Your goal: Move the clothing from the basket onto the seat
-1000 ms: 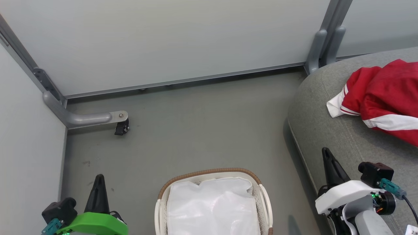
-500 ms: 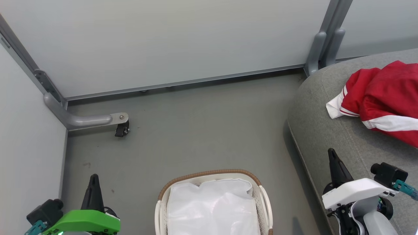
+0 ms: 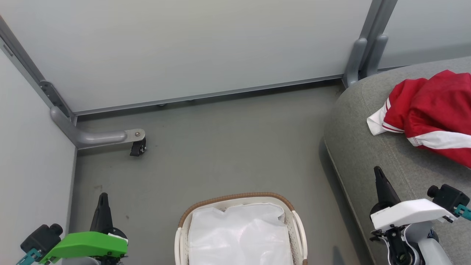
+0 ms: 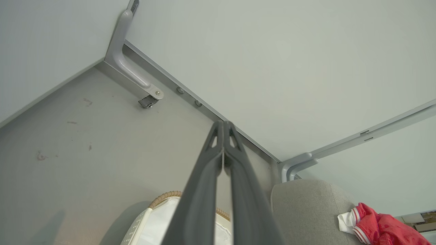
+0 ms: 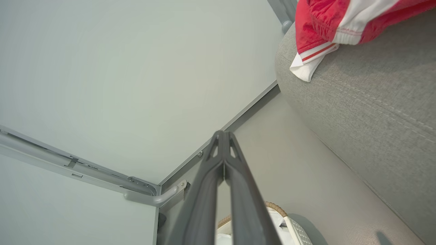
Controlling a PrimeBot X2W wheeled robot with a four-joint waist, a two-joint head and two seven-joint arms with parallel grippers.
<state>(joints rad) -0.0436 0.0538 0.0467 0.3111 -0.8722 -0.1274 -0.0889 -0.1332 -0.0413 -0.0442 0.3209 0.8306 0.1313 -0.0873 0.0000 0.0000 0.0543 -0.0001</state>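
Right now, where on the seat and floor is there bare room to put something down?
The seat is bare along its left edge, between the red clothing and the floor. The floor is open from the basket rim up to the back panel. Crowded: the seat's right side, under the clothing.

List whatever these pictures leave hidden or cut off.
Basket interior: head view's bottom edge cuts it, and the white liner covers anything beneath.
Clothing: head view's right edge cuts it; garment count unclear.
Seat: runs off the right edge, head view.
Basket, left wrist view: the left gripper hides most.
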